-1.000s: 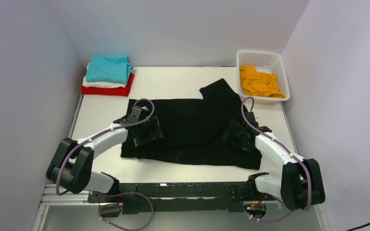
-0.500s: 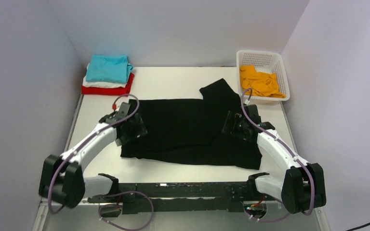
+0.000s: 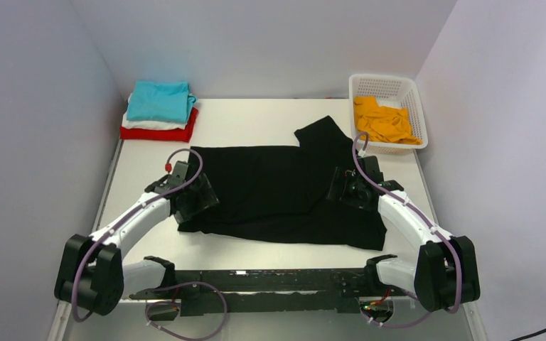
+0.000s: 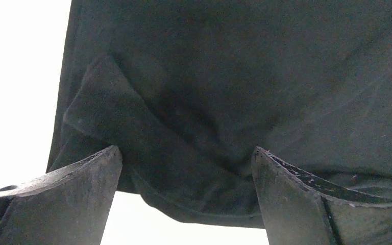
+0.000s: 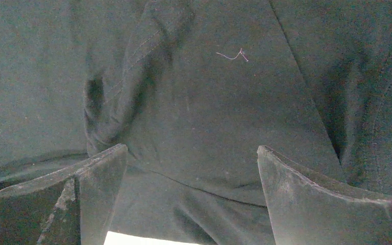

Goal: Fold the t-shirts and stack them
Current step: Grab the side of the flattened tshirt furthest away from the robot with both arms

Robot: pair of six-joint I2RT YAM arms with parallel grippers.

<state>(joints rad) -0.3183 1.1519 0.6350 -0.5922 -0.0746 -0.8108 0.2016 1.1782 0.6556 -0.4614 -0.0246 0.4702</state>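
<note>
A large black t-shirt (image 3: 277,192) lies spread across the middle of the table, one sleeve pointing to the back. My left gripper (image 3: 197,195) is open, low over the shirt's left edge; the left wrist view shows the black cloth (image 4: 235,92) and its hem between the wide-apart fingers (image 4: 81,189). My right gripper (image 3: 346,190) is open, low over the shirt's right part; the right wrist view shows folded black cloth (image 5: 209,112) between its fingers (image 5: 306,199). Folded teal (image 3: 158,101), white and red (image 3: 158,131) shirts are stacked at the back left. An orange shirt (image 3: 382,121) lies in the basket.
The white lattice basket (image 3: 418,106) stands at the back right corner, near the right wall. The stack of folded shirts sits against the left wall. Bare white table (image 3: 256,117) shows behind the black shirt and along the near edge.
My left gripper moved left from over the shirt's body to its left edge, then a little nearer. My right gripper moved slightly back. The shirt lies as before.
</note>
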